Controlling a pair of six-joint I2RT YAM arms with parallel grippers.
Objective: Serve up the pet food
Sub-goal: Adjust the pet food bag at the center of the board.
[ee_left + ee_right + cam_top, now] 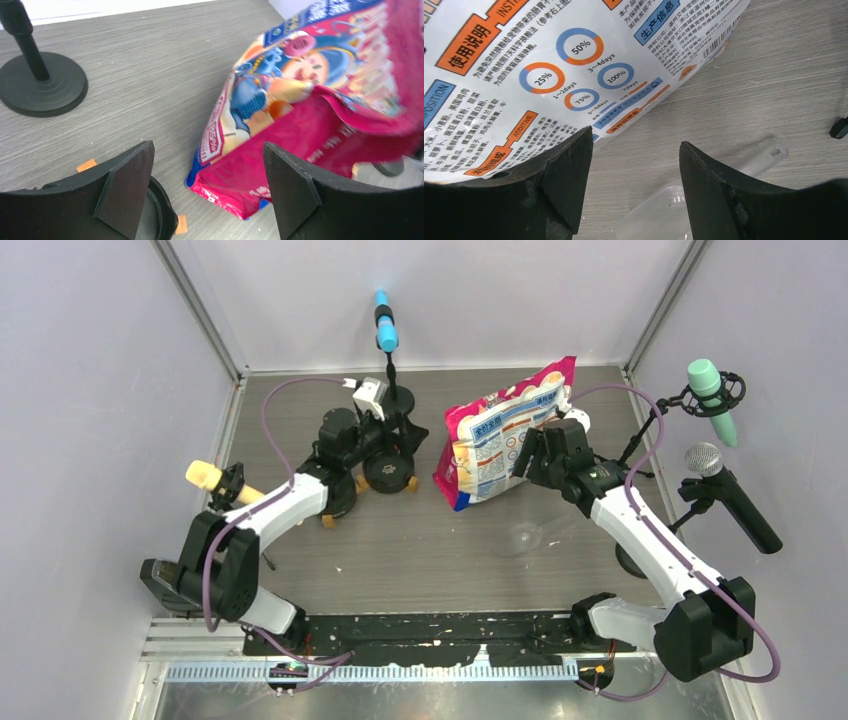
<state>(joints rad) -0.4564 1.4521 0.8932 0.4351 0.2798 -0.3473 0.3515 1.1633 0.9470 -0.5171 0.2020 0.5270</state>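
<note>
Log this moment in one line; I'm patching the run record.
left gripper: open, empty | right gripper: open, beside pink-white-blue printed bag | clear plastic scoop: on grey table | kibble: unseen

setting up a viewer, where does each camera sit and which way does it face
top external: above and behind, looking down on the table; left arm and right arm show, bases nearest.
left wrist: on the left arm, facing the cartoon side of the pet food bag; open left gripper below.
right wrist: on the right arm, facing the bag's text side and a clear scoop; open right gripper below.
shared: all see the bag; top and right wrist see the scoop.
</note>
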